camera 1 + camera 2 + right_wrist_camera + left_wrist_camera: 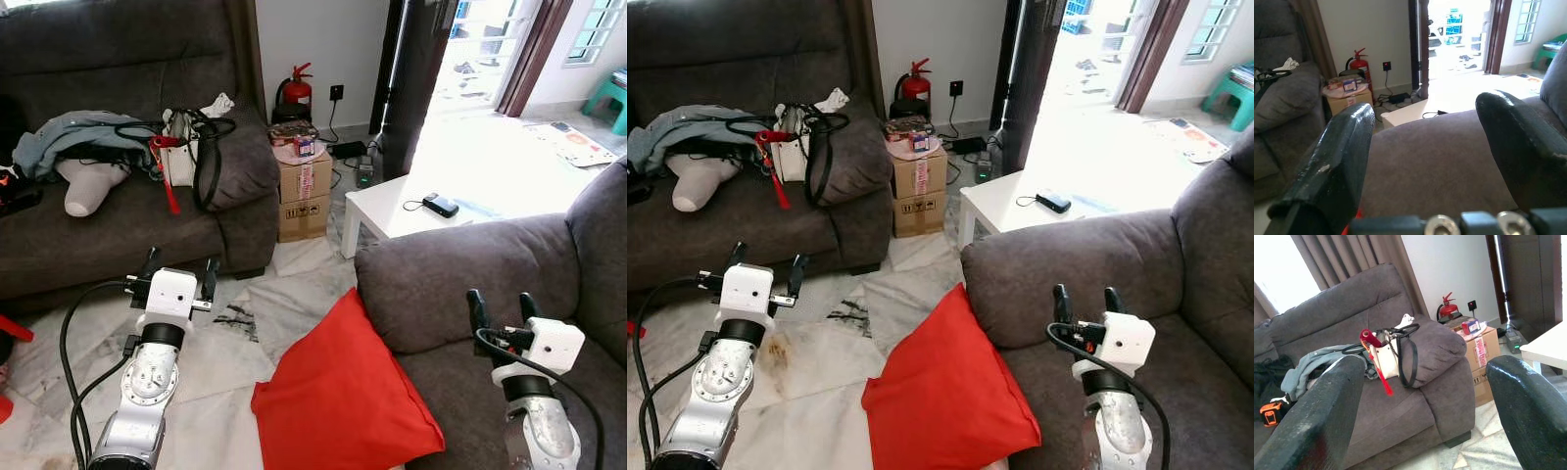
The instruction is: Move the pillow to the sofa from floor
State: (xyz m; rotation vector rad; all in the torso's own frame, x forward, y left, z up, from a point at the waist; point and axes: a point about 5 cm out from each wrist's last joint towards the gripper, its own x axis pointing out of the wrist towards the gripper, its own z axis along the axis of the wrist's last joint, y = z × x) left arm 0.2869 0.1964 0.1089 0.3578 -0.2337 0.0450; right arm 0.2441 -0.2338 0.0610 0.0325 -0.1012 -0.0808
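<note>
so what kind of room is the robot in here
Most likely a home living room: two grey sofas, a small white table between them, and a red pillow on the tiled floor.

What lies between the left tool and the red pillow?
Bare marble floor with a dark scuff mark lies between the left tool and the red pillow, seen in both eye views.

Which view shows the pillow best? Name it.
Left eye view: the red pillow shows nearly whole, leaning on the sofa. The right eye view shows it too, cropped lower. The right wrist view catches a red sliver below the fingers.
</note>
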